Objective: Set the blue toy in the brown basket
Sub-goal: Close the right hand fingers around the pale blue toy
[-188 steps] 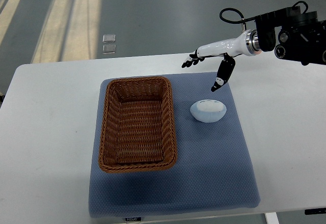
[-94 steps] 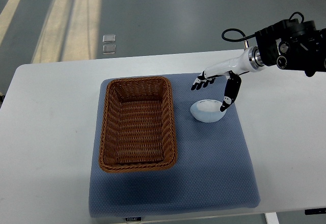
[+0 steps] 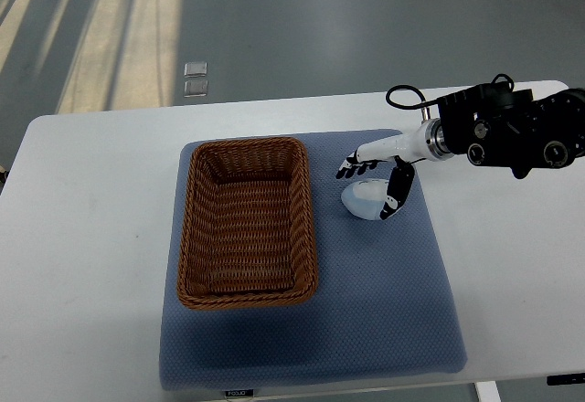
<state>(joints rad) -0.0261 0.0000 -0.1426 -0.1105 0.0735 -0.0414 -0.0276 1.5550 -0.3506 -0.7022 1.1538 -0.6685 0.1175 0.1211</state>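
Fingers [image 3: 348, 166] of the right hand [image 3: 373, 175] spread over the pale blue, rounded toy [image 3: 366, 202], not gripping.

A mat [image 3: 366, 311] lies on the tabletop [image 3: 82, 238]. The basket [image 3: 247, 221] sits on the mat's left half. The toy [image 3: 366, 201] rests on the mat just right of the basket's far end. The right hand [image 3: 373, 175] is over the toy, its arm coming in from the right.

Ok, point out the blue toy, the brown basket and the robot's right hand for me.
blue toy [image 3: 363, 200]: top view, its visible left side.
brown basket [image 3: 247, 222]: top view, its woven floor.
right hand [image 3: 373, 170]: top view, its palm above the toy.
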